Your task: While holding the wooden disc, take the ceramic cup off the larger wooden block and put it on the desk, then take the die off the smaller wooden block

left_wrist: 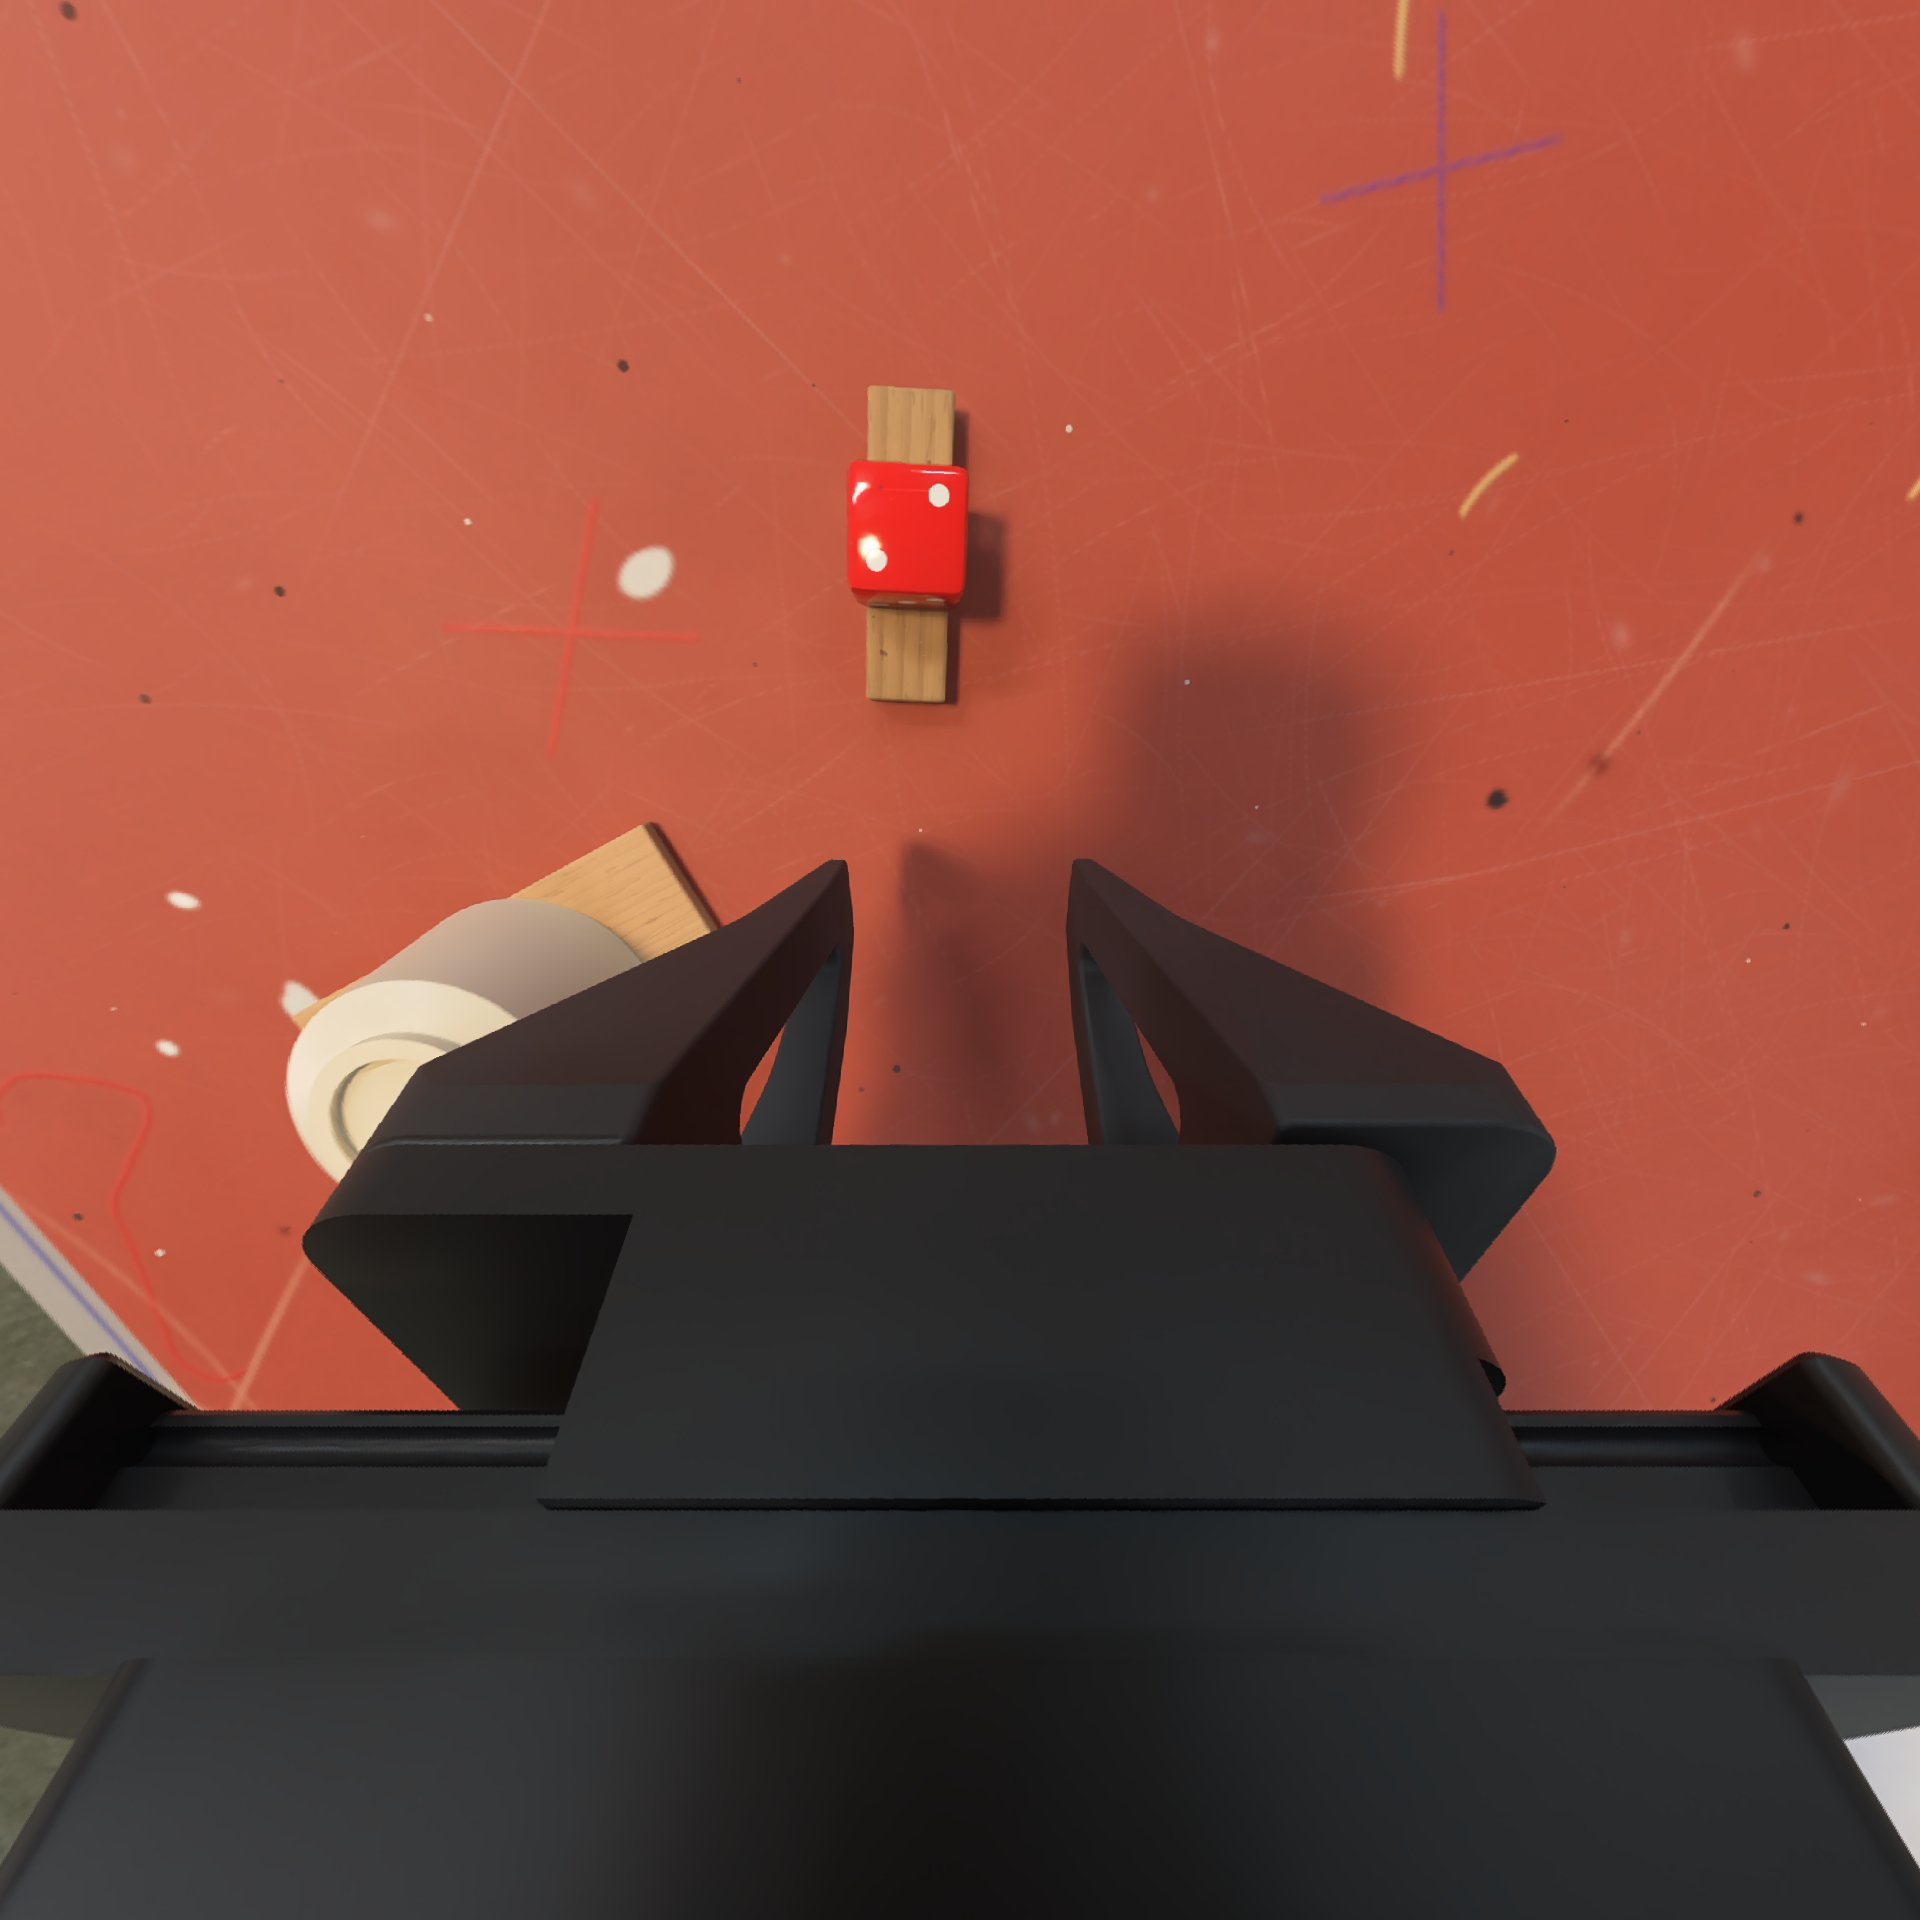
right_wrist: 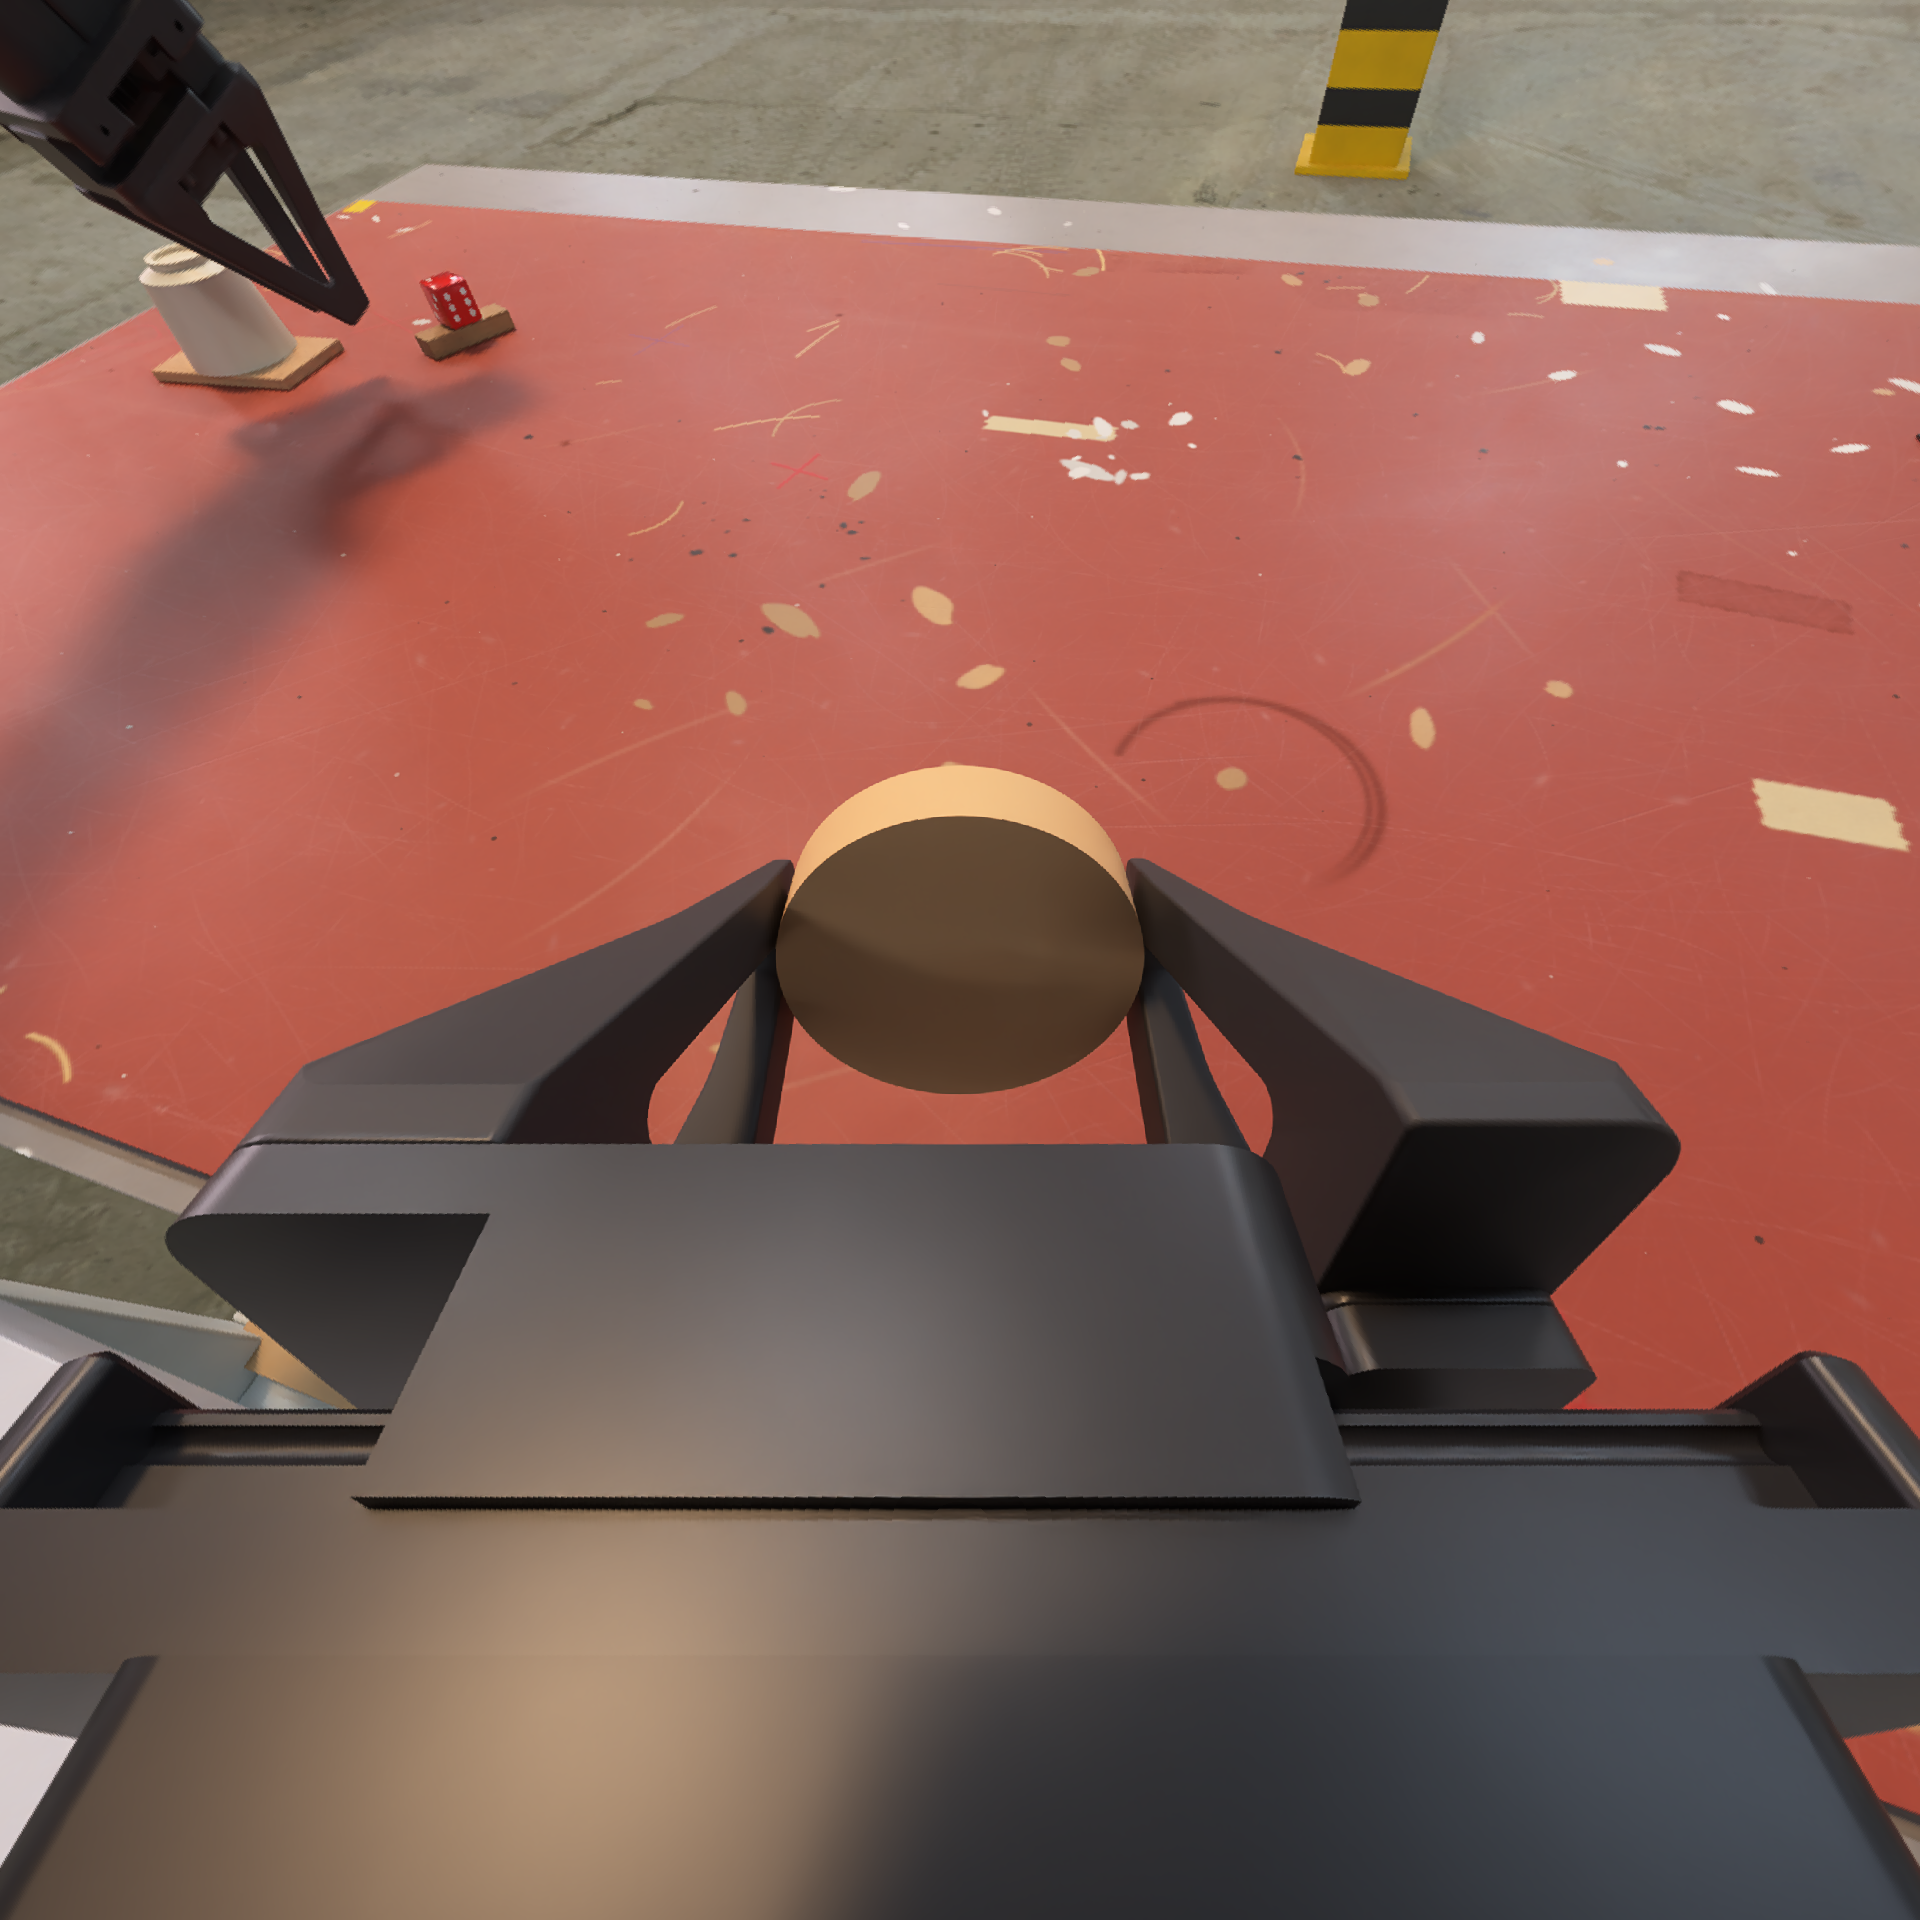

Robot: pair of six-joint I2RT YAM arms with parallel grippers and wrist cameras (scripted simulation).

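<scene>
My right gripper (right_wrist: 958,883) is shut on the wooden disc (right_wrist: 956,935) and holds it above the red desk. My left gripper (left_wrist: 958,883) is open and empty, pointing down at the desk. A red die (left_wrist: 906,532) sits on the smaller wooden block (left_wrist: 908,657) ahead of its fingertips. The off-white ceramic cup (left_wrist: 436,1023) stands upside down on the larger wooden block (left_wrist: 632,891), just left of the left finger. In the right wrist view the cup (right_wrist: 213,312), larger block (right_wrist: 249,369), die (right_wrist: 449,299), smaller block (right_wrist: 464,332) and left gripper (right_wrist: 348,301) show at the far left.
The red desk (right_wrist: 1143,582) is scratched and paint-spotted, with tape patches (right_wrist: 1829,816). Its grey far edge (right_wrist: 1039,213) meets a concrete floor, where a yellow and black post (right_wrist: 1366,94) stands. The desk's corner edge (left_wrist: 42,1262) lies at the lower left.
</scene>
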